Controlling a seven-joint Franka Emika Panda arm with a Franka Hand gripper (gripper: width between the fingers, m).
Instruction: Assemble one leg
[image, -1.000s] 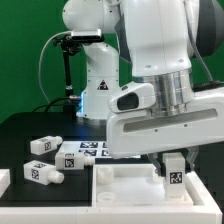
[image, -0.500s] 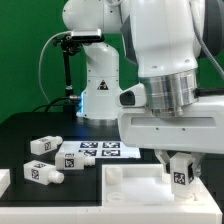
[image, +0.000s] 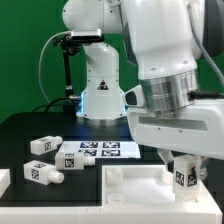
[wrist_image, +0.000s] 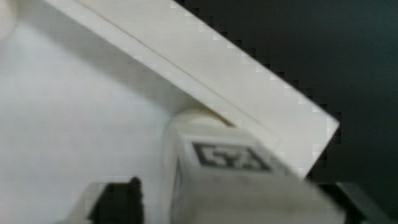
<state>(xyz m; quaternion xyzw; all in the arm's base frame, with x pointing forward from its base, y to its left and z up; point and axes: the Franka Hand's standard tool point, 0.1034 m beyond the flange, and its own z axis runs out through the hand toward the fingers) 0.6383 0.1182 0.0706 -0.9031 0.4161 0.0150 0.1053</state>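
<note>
Gripper (image: 181, 170) releasing one tagged leg (image: 183, 177), upright over the white panel (image: 125, 182) corner at the exterior view's right, well apart from three loose legs (image: 42, 172) beside the marker board (image: 97, 152).

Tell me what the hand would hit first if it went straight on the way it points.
Probably the white panel directly beneath: the hand points down, and the leg it is releasing would touch it first. The gap left is hard to judge.
</note>
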